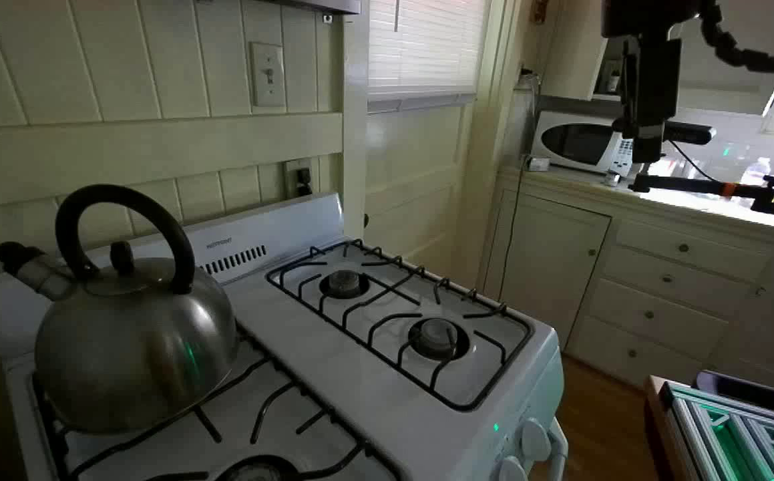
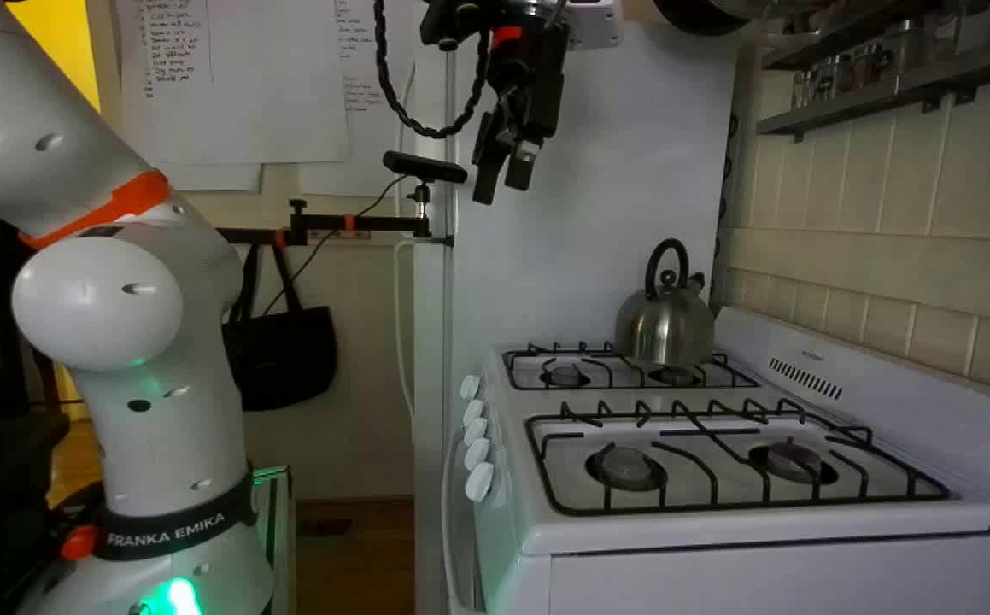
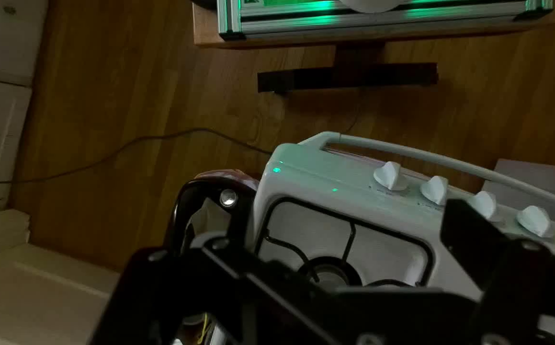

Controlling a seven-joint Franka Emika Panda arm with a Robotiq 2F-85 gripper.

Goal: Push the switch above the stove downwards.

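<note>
End effector [image 2: 501, 191] points down, jaws parted, higher than the stove [image 2: 742, 527].

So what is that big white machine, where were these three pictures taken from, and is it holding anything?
That's a robot arm, and the black part at its end is its hand. Two pictures are taken from outside the robot, looking at the kitchen. The third comes from a camera on its wrist, peering past the hand's dark fingers at the wooden floor and part of the stove. On the stove sits a metal kettle with a black handle. The hand is open, and I see nothing in it. It hangs in the air, away from the wall switch above the stove that it should push down.
</note>
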